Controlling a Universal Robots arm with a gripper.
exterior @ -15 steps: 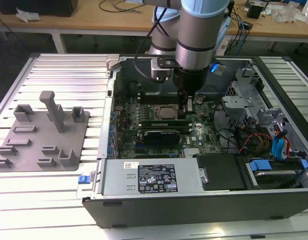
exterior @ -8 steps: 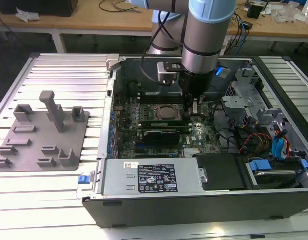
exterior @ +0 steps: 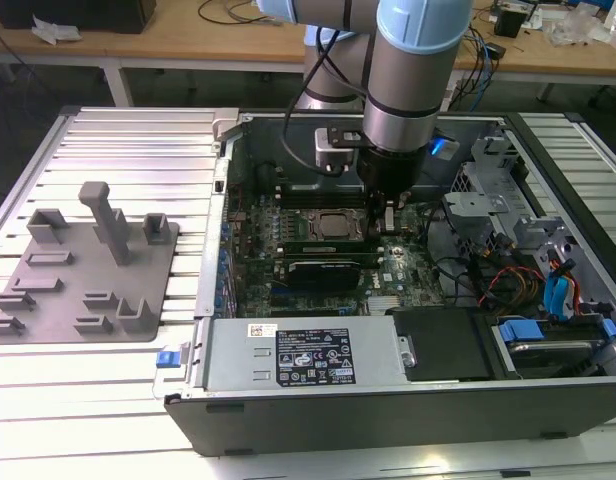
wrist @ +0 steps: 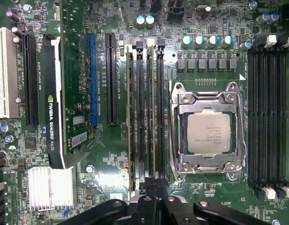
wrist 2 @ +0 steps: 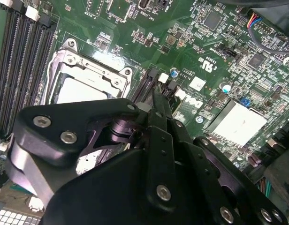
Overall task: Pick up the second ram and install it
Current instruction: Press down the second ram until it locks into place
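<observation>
End effector [exterior: 388, 212], the black linkage-finger type on the grey-and-blue arm, is down inside the open black desktop computer case [exterior: 388, 420] lying on its side on the slatted white tabletop [exterior: 138, 150], positioned just over the bank of memory slots next to the processor. In the first wrist view the fingers [wrist: 151, 183] come together narrowly at the near end of the slot bank, directly over a long narrow green memory stick [wrist: 152, 108] standing on edge in a slot; looks like the second ram, already standing in its slot, with the shut, empty fingers at its near end to press it down. A neighbouring green stick [wrist: 131, 112] already sits in the slot beside it, so one module appears installed. Square silver processor [wrist: 209, 133] sits in its metal socket frame just beside the slots; wide black expansion card [wrist: 54, 93] stands on edge in its slot well apart on the other side. Empty black memory slots [wrist: 269, 112] lie beyond the processor. Grey moulded parts holder [exterior: 83, 265] sits on the tabletop to the exterior view's left of the case, its stick recesses appearing empty, which fits the ram being at the board now. Judging by this, the insertion step is under way, seating not confirmed.
</observation>
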